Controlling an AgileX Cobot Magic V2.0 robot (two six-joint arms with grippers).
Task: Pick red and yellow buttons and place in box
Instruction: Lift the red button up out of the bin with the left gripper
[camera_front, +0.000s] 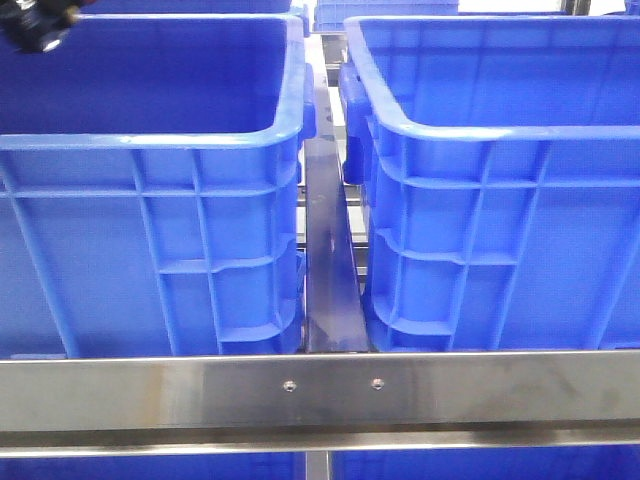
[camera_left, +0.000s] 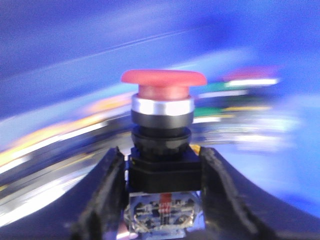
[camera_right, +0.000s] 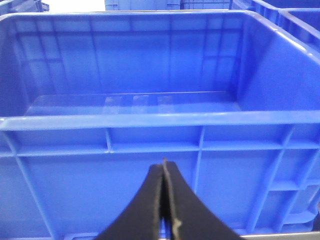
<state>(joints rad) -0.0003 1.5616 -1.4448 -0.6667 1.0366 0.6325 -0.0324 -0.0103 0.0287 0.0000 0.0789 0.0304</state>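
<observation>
Your left gripper (camera_left: 162, 175) has the red push button (camera_left: 163, 85) clamped by its black body, fingers (camera_left: 107, 192) snug on both sides, cap upright so it travels steady; the blurred background suggests you're swinging fast. Your right gripper (camera_right: 164, 200) waits pressed closed, empty, just outside a blue crate (camera_right: 150, 120). At the front view's 11 o'clock, a dark arm part (camera_front: 38, 25) hangs over the left crate (camera_front: 150, 140). No yellow button visible.

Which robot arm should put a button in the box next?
Left. Its gripper already holds the red button between its fingers. The right gripper is shut with nothing in it, outside a blue crate.
</observation>
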